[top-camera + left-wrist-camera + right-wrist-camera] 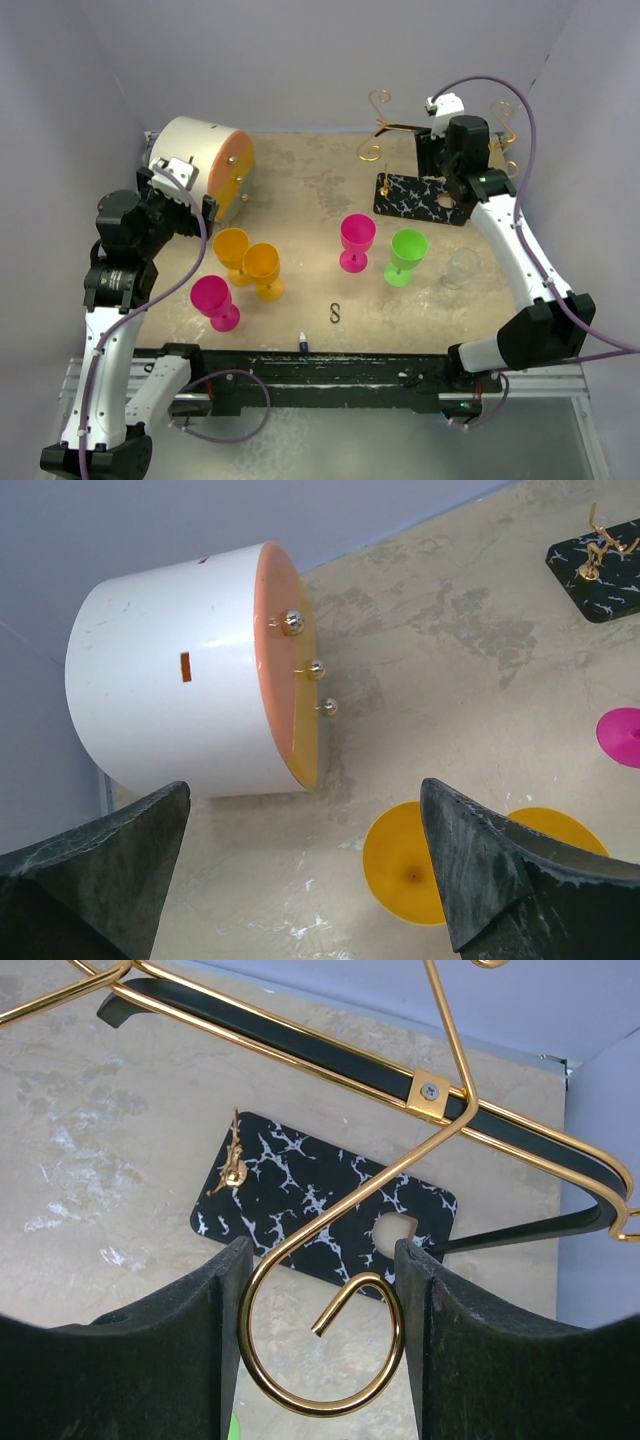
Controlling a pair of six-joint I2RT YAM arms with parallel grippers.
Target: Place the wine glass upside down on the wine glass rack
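The wine glass rack's gold wire frame (400,127) stands at the back right, on its black marble-veined base (410,195). My right gripper (437,150) is shut on one spiral hook end; in the right wrist view both jaws press on the curl of the frame (428,1091), with the base (300,1190) on the table below the gripper (320,1260). A clear wine glass (462,266) stands in front of the base's right end, near the arm. My left gripper (190,205) is open and empty above the table at the left (305,785).
A white drum with an orange face (190,160) lies on its side at the back left (170,680). Two orange goblets (250,262), two pink ones (357,240) and a green one (407,255) stand mid-table. A black S-hook (336,313) lies near the front.
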